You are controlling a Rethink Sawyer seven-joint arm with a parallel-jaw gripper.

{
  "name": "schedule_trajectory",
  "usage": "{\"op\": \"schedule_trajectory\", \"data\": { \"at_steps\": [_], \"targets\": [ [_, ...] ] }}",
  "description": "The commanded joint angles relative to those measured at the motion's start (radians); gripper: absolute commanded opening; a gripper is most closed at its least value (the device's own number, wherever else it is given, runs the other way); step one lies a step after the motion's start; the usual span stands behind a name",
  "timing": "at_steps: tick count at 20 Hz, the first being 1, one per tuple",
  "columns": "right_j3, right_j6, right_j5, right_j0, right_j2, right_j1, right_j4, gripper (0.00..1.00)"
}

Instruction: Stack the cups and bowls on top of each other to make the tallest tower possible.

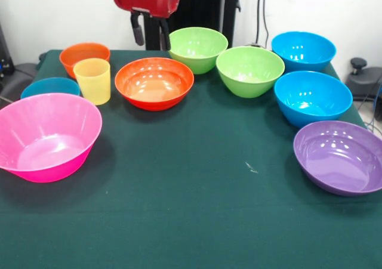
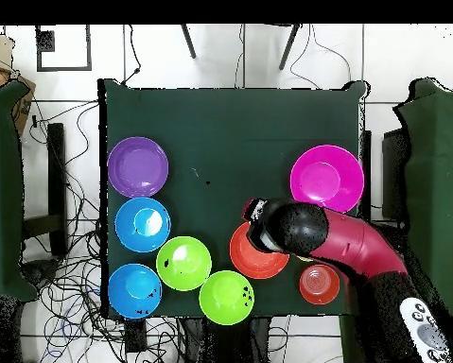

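You have nine bowls on the counter [image 1: 191, 221]: one pink [image 1: 46, 136], one purple [image 1: 340, 157], two orange [image 1: 154, 82] [image 1: 83, 55], two lime green [image 1: 197, 48] [image 1: 249, 70], three blue [image 1: 302, 50] [image 1: 313, 97] [image 1: 50, 87]. One pale-yellow cup [image 1: 92, 80] too.

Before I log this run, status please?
Hand up over the big orange bowl, empty, fingers apart. No tower yet: bowls and yellow cup all separate. Nothing in the way.

Bowls are crowding the far half of the surface [image 1: 197, 221]: orange bowl [image 1: 154, 82], two green bowls [image 1: 249, 70], blue bowls [image 1: 312, 97], nearly touching. Pink bowl [image 1: 46, 136] and purple bowl [image 1: 341, 156] are flanking a wide bare middle and near strip. Cup [image 1: 92, 80] is sitting tight between bowls. Gripper [image 1: 151, 31] is hanging above the orange bowl's near rim.
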Motion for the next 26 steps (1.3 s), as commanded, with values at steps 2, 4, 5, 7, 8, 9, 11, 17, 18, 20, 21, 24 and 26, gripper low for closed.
{"op": "schedule_trajectory", "data": {
  "at_steps": [2, 4, 5, 7, 8, 9, 11, 17, 18, 20, 21, 24, 26],
  "targets": [
    [-0.001, -0.116, 0.016, 0.041, 0.068, -0.043, -0.117, 1.00],
    [-0.019, -0.112, 0.002, 0.066, 0.042, -0.045, -0.168, 1.00],
    [-0.030, -0.110, 0.005, 0.071, 0.036, -0.046, -0.184, 1.00],
    [-0.033, -0.110, 0.002, 0.064, 0.042, -0.052, -0.195, 1.00],
    [-0.030, -0.114, -0.003, 0.059, 0.047, -0.055, -0.204, 1.00],
    [-0.029, -0.120, -0.006, 0.055, 0.052, -0.059, -0.214, 1.00],
    [-0.031, -0.137, -0.010, 0.047, 0.060, -0.063, -0.236, 1.00],
    [-0.045, -0.159, -0.034, 0.026, 0.076, -0.045, -0.310, 1.00],
    [-0.049, -0.147, -0.039, 0.027, 0.077, -0.034, -0.316, 1.00],
    [-0.054, -0.134, -0.039, 0.019, 0.085, -0.014, -0.309, 1.00],
    [-0.054, -0.133, -0.034, 0.009, 0.095, -0.005, -0.299, 1.00],
    [-0.054, -0.130, -0.024, -0.006, 0.112, 0.010, -0.286, 1.00],
    [-0.061, -0.114, -0.022, -0.001, 0.105, 0.014, -0.294, 1.00]
  ]
}}
